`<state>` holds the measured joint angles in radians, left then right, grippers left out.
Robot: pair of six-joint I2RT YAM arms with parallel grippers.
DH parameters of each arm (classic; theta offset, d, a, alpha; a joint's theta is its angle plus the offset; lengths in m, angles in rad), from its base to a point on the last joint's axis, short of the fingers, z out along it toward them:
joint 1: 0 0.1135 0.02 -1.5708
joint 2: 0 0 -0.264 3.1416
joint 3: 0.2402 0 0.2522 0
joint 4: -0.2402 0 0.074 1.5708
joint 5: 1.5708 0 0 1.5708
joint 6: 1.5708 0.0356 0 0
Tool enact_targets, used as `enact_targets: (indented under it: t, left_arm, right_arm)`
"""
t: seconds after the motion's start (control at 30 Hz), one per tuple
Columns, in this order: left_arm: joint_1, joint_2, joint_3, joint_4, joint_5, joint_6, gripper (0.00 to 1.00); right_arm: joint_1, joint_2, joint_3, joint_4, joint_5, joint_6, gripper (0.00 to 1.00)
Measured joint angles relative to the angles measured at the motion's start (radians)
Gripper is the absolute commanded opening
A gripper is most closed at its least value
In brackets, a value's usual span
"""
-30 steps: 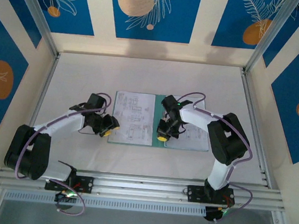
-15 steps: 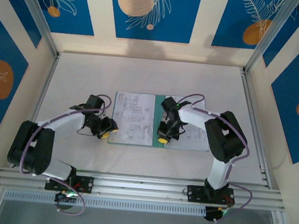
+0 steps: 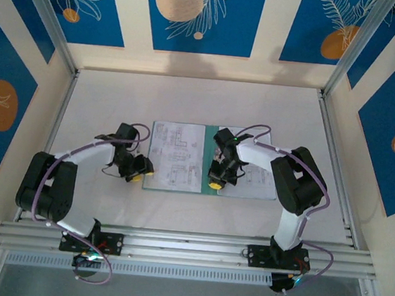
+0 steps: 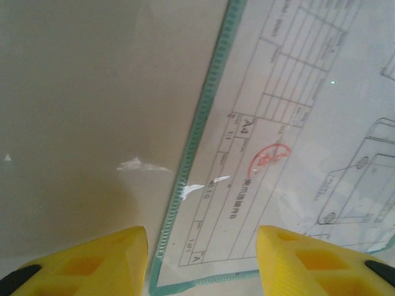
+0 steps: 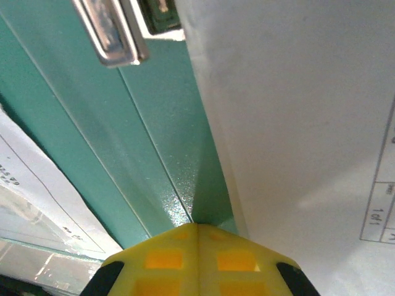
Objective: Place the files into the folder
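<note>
Touching the folder [image 5: 154, 154] spine, right jaws together; left jaws apart over files [image 4: 296, 123].

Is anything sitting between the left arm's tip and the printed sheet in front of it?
Nothing visible does. The left end effector is open, its yellow fingers straddling the folder at its green edge, and the printed sheet lies in plain sight just beyond them.

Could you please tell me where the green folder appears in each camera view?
Top: folder lies open at centre.
Left wrist: its green edge runs diagonally through the middle.
Right wrist: its spine runs from top-left to bottom-centre.
Shared landmark: the printed sheets.
</note>
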<state>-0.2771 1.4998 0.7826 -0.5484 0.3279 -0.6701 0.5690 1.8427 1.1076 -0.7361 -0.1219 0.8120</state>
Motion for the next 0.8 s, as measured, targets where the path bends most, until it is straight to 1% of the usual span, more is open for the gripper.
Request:
enact_targets:
  t: [0.17,0.4,0.8]
  left_arm:
    - [-0.019,-0.026,-0.034,-0.001,-0.002,-0.009,0.50]
    - [-0.084,-0.046,-0.069,-0.002,-0.005,-0.061,0.50]
    - [-0.126,-0.052,-0.077,0.006,-0.056,-0.114,0.49]
  right_arm:
    - [0.000,0.000,0.000,0.000,-0.002,0.000,0.00]
    - [0.000,0.001,-0.002,0.004,-0.005,0.001,0.00]
    - [-0.001,0.001,-0.004,0.007,-0.007,0.001,0.00]
